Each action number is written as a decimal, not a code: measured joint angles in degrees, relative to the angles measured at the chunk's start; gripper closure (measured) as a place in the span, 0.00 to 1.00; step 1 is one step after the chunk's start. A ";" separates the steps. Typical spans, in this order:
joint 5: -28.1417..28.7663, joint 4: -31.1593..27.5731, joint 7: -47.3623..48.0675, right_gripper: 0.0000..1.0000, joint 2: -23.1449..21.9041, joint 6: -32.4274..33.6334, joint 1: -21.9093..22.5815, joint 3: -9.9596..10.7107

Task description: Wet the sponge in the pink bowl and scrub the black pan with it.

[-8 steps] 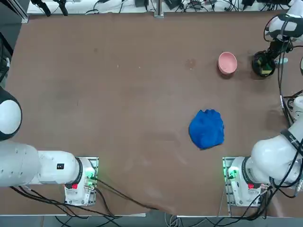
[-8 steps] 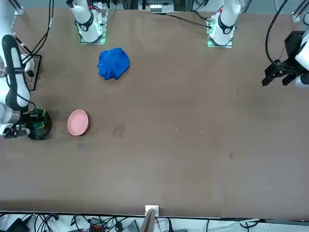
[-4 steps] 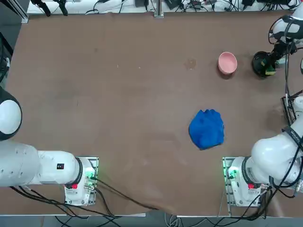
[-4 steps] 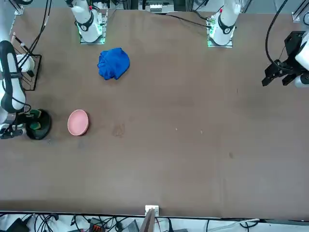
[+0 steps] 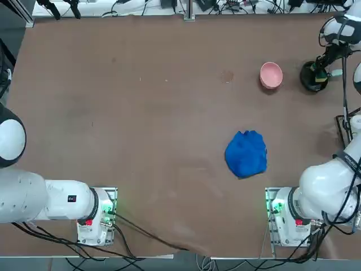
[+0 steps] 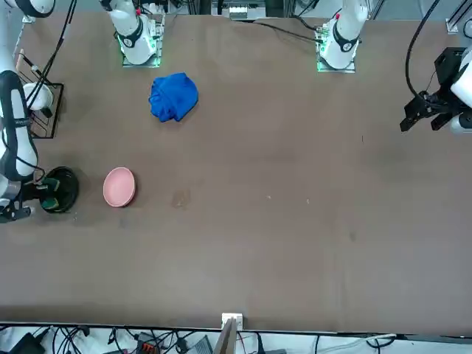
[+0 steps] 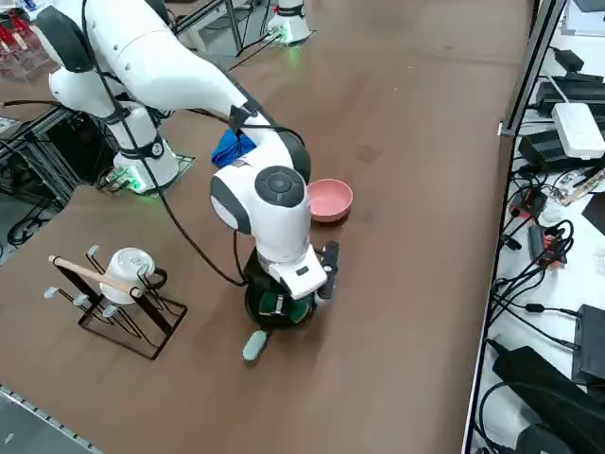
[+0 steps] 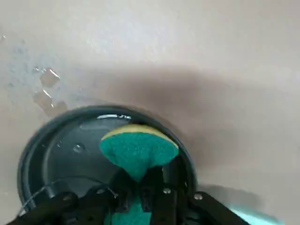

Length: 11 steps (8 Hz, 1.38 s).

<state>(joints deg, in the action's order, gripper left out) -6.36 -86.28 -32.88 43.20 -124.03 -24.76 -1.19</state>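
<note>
In the top view, the sponge has shifted within the black pan towards the table's far side over the last half second, suggesting scrubbing is under way; the front view shows one pink bowl and one blue cloth, both unmoved. The right side view shows one pan and one rack; the right wrist view, one sponge, pinched in the claw inside the wet pan.

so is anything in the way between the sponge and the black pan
Nothing visible: the right end effector grips the sponge inside the black pan, and the pink bowl stands beside the pan, not between them.
</note>
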 joint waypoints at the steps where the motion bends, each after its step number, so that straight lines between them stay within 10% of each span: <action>1: 0.01 0.08 0.93 0.89 0.06 0.09 0.82 -0.18; 11: 0.35 -0.45 -1.96 0.88 -0.41 11.86 1.28 0.11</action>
<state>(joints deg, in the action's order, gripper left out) -6.01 -86.72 -34.84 42.79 -112.18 -23.48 -1.08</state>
